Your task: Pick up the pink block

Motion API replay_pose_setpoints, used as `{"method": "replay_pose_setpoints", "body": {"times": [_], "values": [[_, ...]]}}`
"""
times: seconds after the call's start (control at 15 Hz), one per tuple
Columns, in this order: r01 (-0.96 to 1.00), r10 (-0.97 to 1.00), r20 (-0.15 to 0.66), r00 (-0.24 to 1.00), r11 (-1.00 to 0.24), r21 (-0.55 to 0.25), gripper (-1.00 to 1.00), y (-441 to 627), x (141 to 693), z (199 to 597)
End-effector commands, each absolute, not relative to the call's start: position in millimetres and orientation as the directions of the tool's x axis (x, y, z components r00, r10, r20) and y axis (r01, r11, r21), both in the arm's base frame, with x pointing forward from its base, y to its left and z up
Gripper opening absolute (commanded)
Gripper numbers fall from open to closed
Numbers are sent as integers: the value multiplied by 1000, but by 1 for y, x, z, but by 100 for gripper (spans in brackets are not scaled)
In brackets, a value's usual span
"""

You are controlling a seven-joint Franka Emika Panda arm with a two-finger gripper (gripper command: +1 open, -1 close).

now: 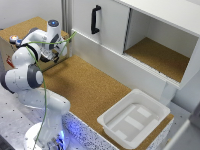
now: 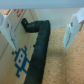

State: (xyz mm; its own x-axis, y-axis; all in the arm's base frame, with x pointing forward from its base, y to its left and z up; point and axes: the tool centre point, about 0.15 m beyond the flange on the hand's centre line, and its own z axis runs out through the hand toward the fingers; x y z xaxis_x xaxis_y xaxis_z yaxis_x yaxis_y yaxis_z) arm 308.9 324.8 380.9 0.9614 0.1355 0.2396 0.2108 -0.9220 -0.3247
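Observation:
I cannot make out the pink block in either view. In the exterior view my gripper hangs at the back left, well above the cork surface and in front of a cardboard box. The wrist view shows the gripper open, its white fingers spread wide with nothing between them. Below them lie a black handle, the box side with a blue pixel figure, and cork.
A white cabinet with a black door handle and an open cork-floored compartment runs along the back. A white plastic bin sits at the exterior view's right front. A small object rests on the box.

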Motion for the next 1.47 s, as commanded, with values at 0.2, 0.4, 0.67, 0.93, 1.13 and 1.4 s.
{"method": "replay_pose_setpoints", "body": {"times": [0.2,0.4,0.67,0.93,1.13,1.4], "values": [[211,130,222,966,-896,-392,100,338,325,350],[181,97,215,972,-891,-416,100,352,325,341],[94,16,172,985,-885,-455,100,363,325,328],[50,-23,141,990,-871,-489,100,364,326,315],[29,-41,127,991,-864,-503,100,359,331,308],[26,-27,95,995,-852,-522,100,357,337,296]]}}
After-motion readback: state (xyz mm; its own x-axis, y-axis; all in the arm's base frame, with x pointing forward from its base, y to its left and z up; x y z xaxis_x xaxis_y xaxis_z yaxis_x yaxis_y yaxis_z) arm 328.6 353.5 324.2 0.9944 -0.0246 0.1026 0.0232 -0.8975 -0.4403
